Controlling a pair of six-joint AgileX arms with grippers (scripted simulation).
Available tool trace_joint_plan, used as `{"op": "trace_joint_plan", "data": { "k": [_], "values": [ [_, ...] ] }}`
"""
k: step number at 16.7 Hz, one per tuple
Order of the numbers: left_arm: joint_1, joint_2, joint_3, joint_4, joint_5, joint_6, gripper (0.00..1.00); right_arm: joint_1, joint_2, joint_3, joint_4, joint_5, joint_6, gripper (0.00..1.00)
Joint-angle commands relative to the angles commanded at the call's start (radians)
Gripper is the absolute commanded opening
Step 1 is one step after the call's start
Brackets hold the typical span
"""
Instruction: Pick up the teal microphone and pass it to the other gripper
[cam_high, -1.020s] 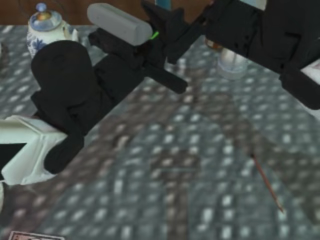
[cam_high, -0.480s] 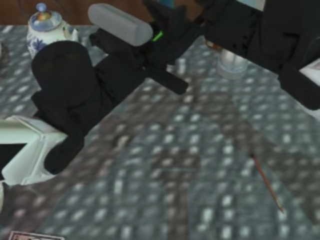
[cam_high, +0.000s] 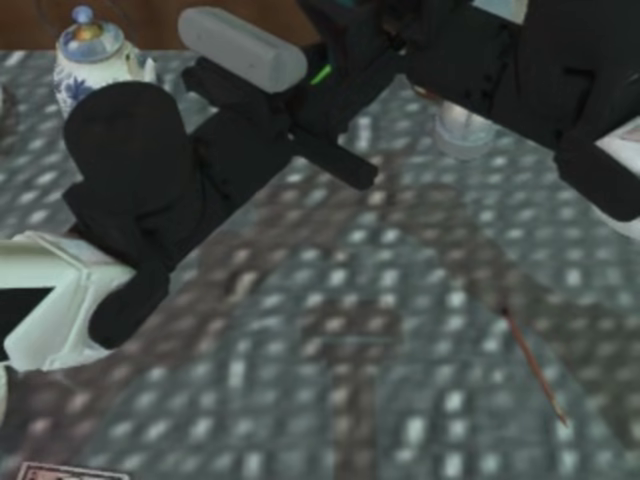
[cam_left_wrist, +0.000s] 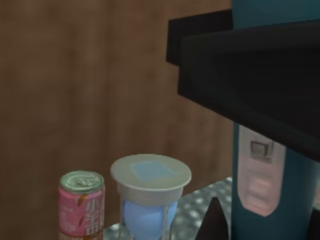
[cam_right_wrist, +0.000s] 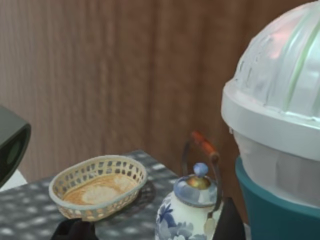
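Note:
The teal microphone (cam_left_wrist: 292, 220) hangs upright above the table's far edge, its white switch panel (cam_left_wrist: 257, 175) facing the left wrist camera. My left gripper (cam_left_wrist: 265, 222) is shut on the lower handle, one finger (cam_left_wrist: 216, 222) pressed against its side. My right gripper (cam_left_wrist: 260, 70) clamps the handle higher up, its black fingers crossing it. In the right wrist view the rounded white head (cam_right_wrist: 280, 100) looms close, with one finger (cam_right_wrist: 231, 220) against the teal body (cam_right_wrist: 285, 220). From above, the left gripper (cam_high: 335, 70) and the right gripper (cam_high: 360, 35) meet at top centre and hide nearly all of the microphone.
A blue-and-white teapot (cam_high: 90, 55) stands at the far left, with a wicker basket (cam_right_wrist: 100, 187) beyond it. An hourglass (cam_left_wrist: 150, 200) and a pink can (cam_left_wrist: 81, 205) stand at the far right. A thin brown pencil (cam_high: 533, 367) lies at the near right.
Both grippers and the microphone have drifted slightly toward the far edge and to the right. The right gripper moved more than the left.

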Motion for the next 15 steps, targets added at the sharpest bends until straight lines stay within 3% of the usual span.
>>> {"op": "trace_joint_plan", "data": {
  "k": [7, 15],
  "values": [
    [0.000, 0.000, 0.000, 0.000, 0.000, 0.000, 0.00, 0.000, 0.000, 0.000, 0.000, 0.000, 0.000, 0.00],
    [0.000, 0.000, 0.000, 0.000, 0.000, 0.000, 0.60, 0.000, 0.000, 0.000, 0.000, 0.000, 0.000, 0.00]
  ]
}}
